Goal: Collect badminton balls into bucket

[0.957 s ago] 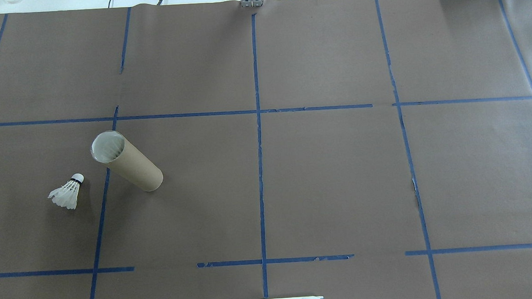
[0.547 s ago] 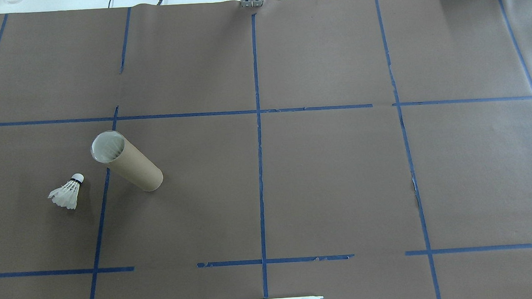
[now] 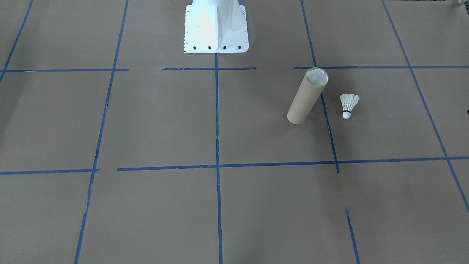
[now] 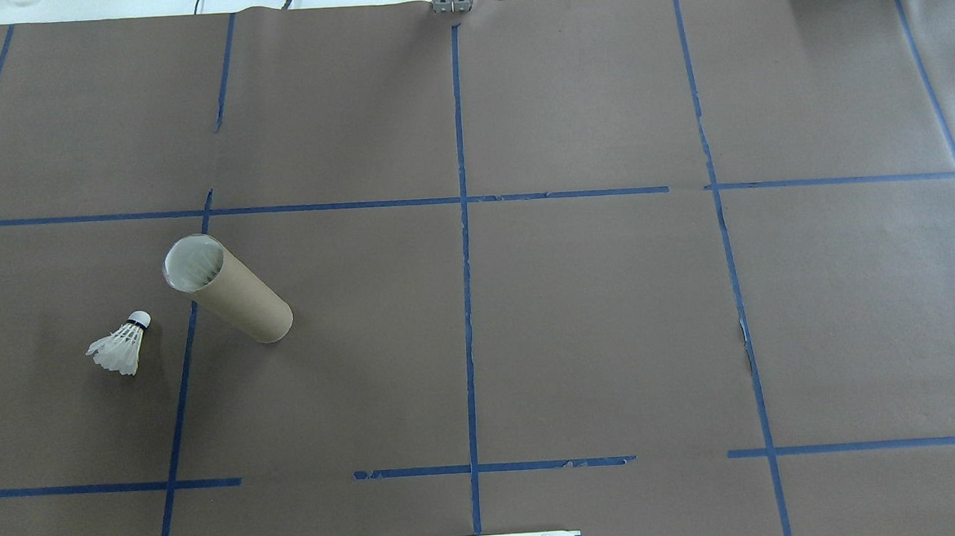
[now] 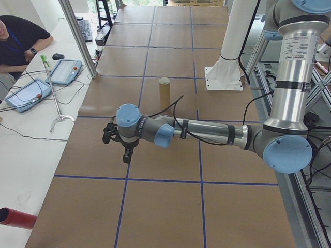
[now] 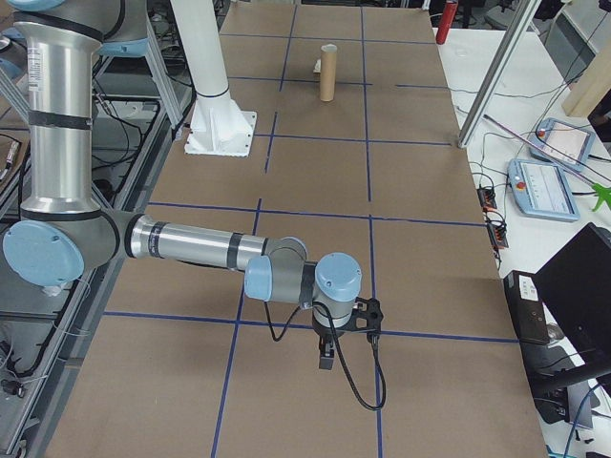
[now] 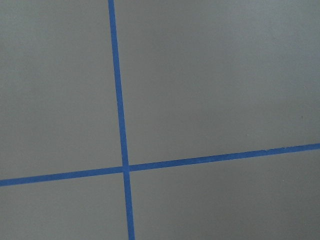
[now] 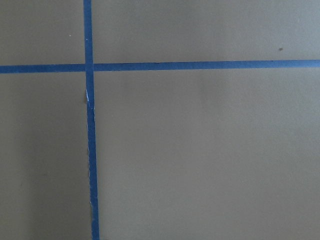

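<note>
The shuttlecock [image 4: 119, 345] lies on its side on the bench [image 4: 578, 320], cork tip toward the tube [image 4: 229, 291], with a strip of blue tape [image 4: 176, 414] running between them. The tube stands upright, mouth open and pale inside. One shuttlecock is in view outside the tube; whether any sit inside cannot be made out.

The left hand [image 5: 120, 140] shows only in the side view, hanging over bare bench well short of both things, so I cannot tell how far it is parted or whether it carries anything. The same goes for the right hand [image 6: 339, 336], which is at the opposite end, a long way from the work. Both wrist cameras see only paper and tape.

The step in hand looks like the first reach, and the left hand is the sensible one, since both things sit on its side. From where it hangs, the shuttlecock and the tube both lie farther along the bench. Come down over the shuttlecock with the jaws set across the cork or the stem base, not across the skirt, which would likely crush or spring out. Approach from the side away from the tube, because a light cardboard tube would probably tip at a nudge. For the drop, bring the cork over the mouth and lower it cork first before letting go.
</note>
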`<control>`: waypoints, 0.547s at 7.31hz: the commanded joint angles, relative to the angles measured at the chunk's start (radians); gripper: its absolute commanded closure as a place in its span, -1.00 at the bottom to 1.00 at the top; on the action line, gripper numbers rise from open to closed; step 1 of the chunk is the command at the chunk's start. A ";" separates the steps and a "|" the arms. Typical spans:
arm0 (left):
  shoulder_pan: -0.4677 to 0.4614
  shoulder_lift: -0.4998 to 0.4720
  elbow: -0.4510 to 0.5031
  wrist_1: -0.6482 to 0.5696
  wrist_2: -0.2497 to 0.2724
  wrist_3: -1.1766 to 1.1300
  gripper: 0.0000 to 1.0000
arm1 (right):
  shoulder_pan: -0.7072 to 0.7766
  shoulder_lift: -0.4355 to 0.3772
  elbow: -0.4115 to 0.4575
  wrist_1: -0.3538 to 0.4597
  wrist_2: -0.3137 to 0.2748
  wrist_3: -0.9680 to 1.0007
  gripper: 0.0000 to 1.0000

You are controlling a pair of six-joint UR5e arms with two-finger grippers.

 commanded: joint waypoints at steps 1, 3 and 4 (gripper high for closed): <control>0.113 0.113 -0.018 -0.375 0.004 -0.426 -1.00 | 0.000 0.000 0.000 0.000 0.000 0.000 -1.00; 0.268 0.131 -0.092 -0.476 0.061 -0.818 -1.00 | 0.000 0.000 0.000 0.000 0.000 0.000 -1.00; 0.338 0.133 -0.140 -0.519 0.082 -1.002 -1.00 | 0.000 0.000 0.001 0.000 0.000 0.000 -1.00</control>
